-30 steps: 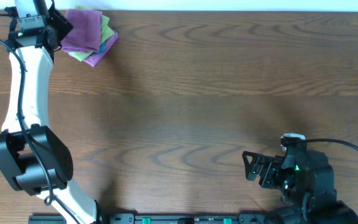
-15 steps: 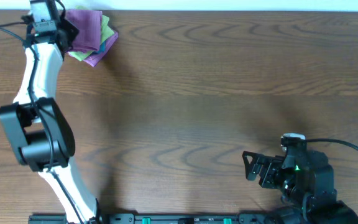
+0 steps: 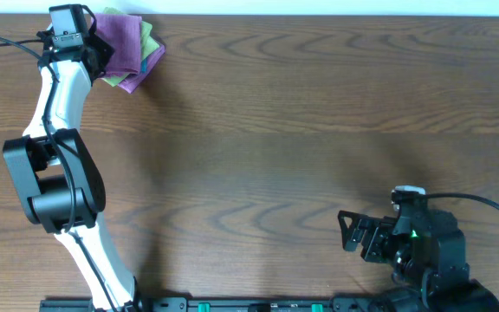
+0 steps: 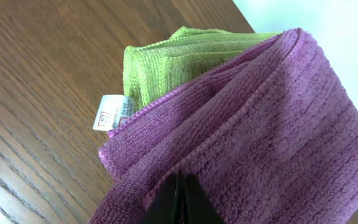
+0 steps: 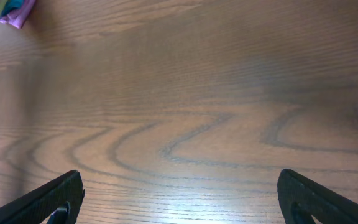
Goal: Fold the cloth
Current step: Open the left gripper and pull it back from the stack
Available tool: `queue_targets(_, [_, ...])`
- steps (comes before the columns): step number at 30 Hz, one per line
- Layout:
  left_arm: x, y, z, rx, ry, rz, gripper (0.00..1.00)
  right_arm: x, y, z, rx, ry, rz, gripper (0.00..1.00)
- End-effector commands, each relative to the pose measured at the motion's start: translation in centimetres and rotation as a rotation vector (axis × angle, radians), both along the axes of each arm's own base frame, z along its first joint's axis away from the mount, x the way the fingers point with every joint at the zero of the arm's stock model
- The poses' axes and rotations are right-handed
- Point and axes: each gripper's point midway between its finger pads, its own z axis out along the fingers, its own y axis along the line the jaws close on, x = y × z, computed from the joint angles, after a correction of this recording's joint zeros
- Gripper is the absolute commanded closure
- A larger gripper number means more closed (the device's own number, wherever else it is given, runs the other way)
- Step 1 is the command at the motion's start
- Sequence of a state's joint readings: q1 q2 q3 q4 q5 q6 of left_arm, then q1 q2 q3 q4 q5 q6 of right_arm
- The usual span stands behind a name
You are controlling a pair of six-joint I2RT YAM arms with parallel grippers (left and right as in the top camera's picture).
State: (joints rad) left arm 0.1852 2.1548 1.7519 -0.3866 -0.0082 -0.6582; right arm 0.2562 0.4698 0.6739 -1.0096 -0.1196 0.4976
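A purple cloth (image 3: 121, 43) lies on top of a small pile at the table's far left corner. A green cloth (image 3: 148, 36) sticks out from under it. In the left wrist view the purple cloth (image 4: 278, 124) fills the frame, with the green cloth (image 4: 166, 62) and a white label (image 4: 112, 114) beyond it. My left gripper (image 3: 100, 49) is at the pile's left edge. Its fingers are pressed together on a raised fold of the purple cloth (image 4: 180, 200). My right gripper (image 3: 346, 232) rests near the front right, open, with only bare wood between its fingers (image 5: 179, 202).
Under the purple and green cloths lie a blue one (image 3: 157, 59) and a lilac one (image 3: 133, 82). The table's far edge (image 3: 319, 15) runs just behind the pile. The pile shows small in the right wrist view's top left corner (image 5: 8, 11).
My left arm swung in toward the pile, and its gripper went from open to shut on the edge of the purple cloth. The right arm stayed still.
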Motion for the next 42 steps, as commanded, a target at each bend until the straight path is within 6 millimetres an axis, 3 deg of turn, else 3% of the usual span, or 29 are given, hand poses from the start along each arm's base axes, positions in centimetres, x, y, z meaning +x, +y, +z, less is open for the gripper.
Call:
queue_targets(1, [0.1,0.4,-0.3,0.015,0.009,0.015,0.94,0.0,-0.1,-0.1,0.012,0.006,-0.015,0.01])
queue_targets(4, [0.1,0.4,2.0,0.056,-0.023,-0.029,0.94,0.0,-0.1,-0.1,0.012,0.006,-0.015,0.01])
queue_targets(6, [0.0,0.2,3.9,0.085,-0.044,-0.059,0.87,0.0,-0.1,-0.1,0.012,0.006,-0.015,0.01])
queue_targets(9, [-1.1,0.0,6.8,0.127,-0.056,-0.100,0.67,0.0,-0.1,-0.1,0.012,0.006,-0.015,0.01])
queue_targets(15, [-5.1,-0.7,12.3,0.181,-0.042,-0.161,0.04,0.0,-0.1,-0.1,0.012,0.006,-0.015,0.01])
queue_targets(20, [-8.9,-1.4,15.6,0.175,-0.026,-0.162,0.05,0.0,-0.1,-0.1,0.012,0.006,-0.015,0.01])
queue_targets(21, [-10.9,-1.8,17.1,0.172,-0.015,-0.163,0.05,0.0,-0.1,-0.1,0.012,0.006,-0.015,0.01])
queue_targets(28, [-17.5,-3.0,21.7,0.175,-0.023,-0.162,0.05,0.0,-0.1,-0.1,0.012,0.006,-0.015,0.01])
queue_targets(42, [-31.3,-5.4,27.4,0.201,-0.071,-0.158,0.05,0.0,-0.1,-0.1,0.012,0.006,-0.015,0.01])
